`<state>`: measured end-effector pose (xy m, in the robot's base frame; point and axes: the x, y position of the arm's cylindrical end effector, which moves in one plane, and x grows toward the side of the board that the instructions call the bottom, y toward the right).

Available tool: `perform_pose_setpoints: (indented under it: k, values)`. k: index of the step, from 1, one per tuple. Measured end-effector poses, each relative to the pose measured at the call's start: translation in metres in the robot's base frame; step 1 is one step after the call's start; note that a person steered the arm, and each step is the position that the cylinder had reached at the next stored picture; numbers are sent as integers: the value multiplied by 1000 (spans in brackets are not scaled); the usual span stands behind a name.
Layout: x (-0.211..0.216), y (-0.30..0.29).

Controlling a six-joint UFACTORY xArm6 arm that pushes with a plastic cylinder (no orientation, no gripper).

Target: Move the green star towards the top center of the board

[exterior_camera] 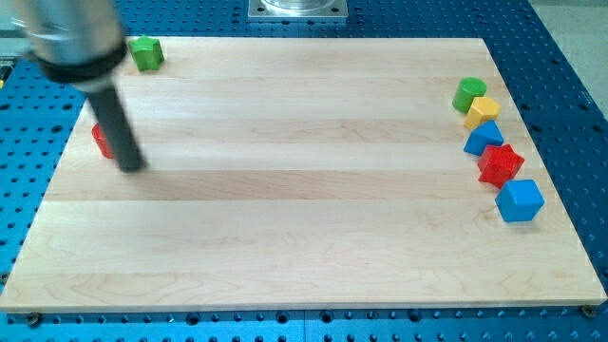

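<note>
Item 1: board (285,190), one. Pale wood with lengthwise grain in bands, smooth, rectangular, lying on a blue perforated metal table (570,57).

Item 2: my tip (132,167), one. Lower end of a straight dark rod, matt, cylindrical, hanging from a blurred grey housing at the view's upper left. There is no hand or jaw to report; the rod holds nothing. The tip sits at about 9 o'clock on the board, near the left edge.

Item 3: green star (146,53), one. Glossy, notched outline, at about 10 to 11 o'clock on the board, close to the top edge and the left corner. It lies at 12 o'clock from the tip, well apart from it.

Item 4: red block (100,140), one. Mostly hidden behind the rod, shape not clear; just beside the tip at its 10 o'clock.

Item 5: cluster at 3 o'clock on the board, five pieces in a slanting column along the right edge, top to bottom:
- green cylinder (468,94), rounded top;
- yellow block (482,112), angular, touching the green one;
- blue block (484,139), angular, shape uncertain;
- red star (500,164), pointed outline;
- blue cube (520,200), flat faces, lowest.

Count by colour: green two, red two, blue two, yellow one; seven blocks in all.
</note>
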<state>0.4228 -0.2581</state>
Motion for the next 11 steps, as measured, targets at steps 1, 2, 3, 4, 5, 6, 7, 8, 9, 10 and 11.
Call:
perform_pose_setpoints:
  k: [1,2,3,4,5,6,7,8,9,10,11]
  values:
    - [-28,-47]
    - [-50,-47]
    - [-88,-41]
    - [-164,-33]
    - [-198,-6]
    - [-165,94]
    - [-84,212]
    - [-86,218]
    - [-104,218]
    - [-127,260]
    - [-146,214]
